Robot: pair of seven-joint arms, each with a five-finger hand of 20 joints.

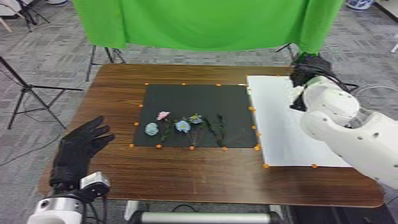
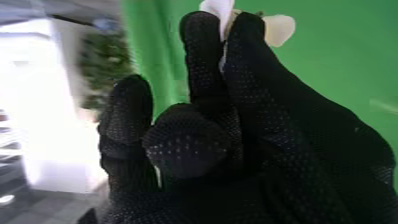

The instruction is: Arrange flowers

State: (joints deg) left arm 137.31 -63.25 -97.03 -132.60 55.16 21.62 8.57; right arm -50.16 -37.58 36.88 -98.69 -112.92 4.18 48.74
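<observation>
The right hand (image 1: 311,65), near the table's (image 1: 213,180) far right corner, is clamped on a white flower (image 2: 279,31) (petals noted at the fingertips); the left hand (image 1: 76,147), fingers apart, is left of the black mat (image 1: 197,99) bearing further flowers (image 1: 182,126).

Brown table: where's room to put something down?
There's bare black mat beyond the flowers, white sheet along the mat's right side, and table between mat and near edge. The mat's near half is crowded with flowers.

We inspect a brown wooden tabletop (image 1: 178,172). It supports a black mat (image 1: 182,102), a white sheet (image 1: 289,142) and orange markers (image 1: 266,166).
</observation>
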